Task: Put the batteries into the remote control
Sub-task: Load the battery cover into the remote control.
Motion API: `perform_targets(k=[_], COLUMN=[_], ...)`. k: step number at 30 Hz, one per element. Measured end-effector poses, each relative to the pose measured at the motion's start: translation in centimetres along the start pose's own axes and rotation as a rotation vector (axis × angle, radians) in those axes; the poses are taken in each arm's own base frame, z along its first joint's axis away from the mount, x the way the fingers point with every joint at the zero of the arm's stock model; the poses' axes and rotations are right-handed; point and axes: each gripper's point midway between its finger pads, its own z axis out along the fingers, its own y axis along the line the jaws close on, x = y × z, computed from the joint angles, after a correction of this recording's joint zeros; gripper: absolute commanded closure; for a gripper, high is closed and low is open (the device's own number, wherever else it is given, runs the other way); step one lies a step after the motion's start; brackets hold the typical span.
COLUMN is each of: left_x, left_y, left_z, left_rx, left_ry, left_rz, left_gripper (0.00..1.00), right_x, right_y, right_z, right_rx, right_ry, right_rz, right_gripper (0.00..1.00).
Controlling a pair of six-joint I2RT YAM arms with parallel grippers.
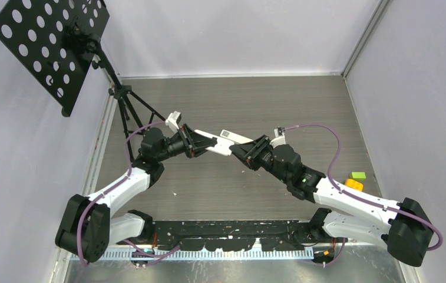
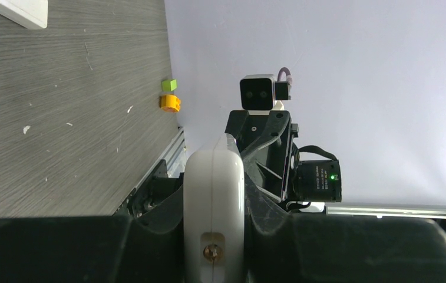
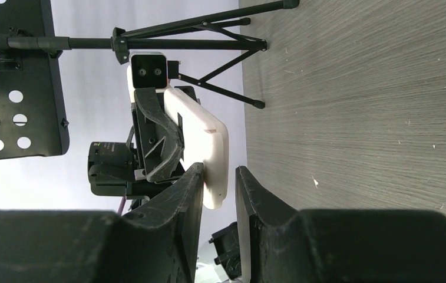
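Note:
My left gripper (image 1: pixel 195 143) is shut on a white remote control (image 1: pixel 215 144) and holds it above the table, pointing right. In the left wrist view the remote (image 2: pixel 214 171) stands edge-on between the jaws of that gripper (image 2: pixel 214 197). My right gripper (image 1: pixel 236 148) faces it from the right. In the right wrist view its fingers (image 3: pixel 220 177) stand narrowly apart around the remote's (image 3: pixel 200 132) near tip, touching on the left side with a gap on the right. A second white flat piece (image 1: pixel 236 137) lies on the table behind. No batteries are in view.
A black music stand (image 1: pixel 52 44) on a tripod (image 1: pixel 131 109) stands at the back left. A green block (image 1: pixel 359 175) and an orange-yellow block (image 1: pixel 354 184) sit by the right wall. Walls close in on three sides.

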Motion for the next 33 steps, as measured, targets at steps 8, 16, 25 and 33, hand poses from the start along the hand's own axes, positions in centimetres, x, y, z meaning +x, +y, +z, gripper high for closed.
perform_targets(k=[8, 16, 25, 33], left_x=[0.0, 0.0, -0.7, -1.2], left_y=[0.0, 0.2, 0.0, 0.2], left_z=[0.0, 0.0, -0.3, -0.4], left_rx=[-0.001, -0.005, 0.008, 0.005], left_ry=[0.001, 0.000, -0.016, -0.036], left_rz=[0.001, 0.014, 0.041, 0.091], left_gripper=[1.00, 1.00, 1.00, 1.00], right_x=[0.1, 0.6, 0.8, 0.8], right_y=[-0.3, -0.1, 0.3, 0.1], right_z=[0.1, 1.1, 2.1, 3.2], right_rx=[0.009, -0.004, -0.043, -0.062], right_ry=[0.002, 0.023, 0.030, 0.034], right_rz=[-0.010, -0.008, -0.019, -0.048], right_gripper=[0.65, 0.70, 0.80, 0.81])
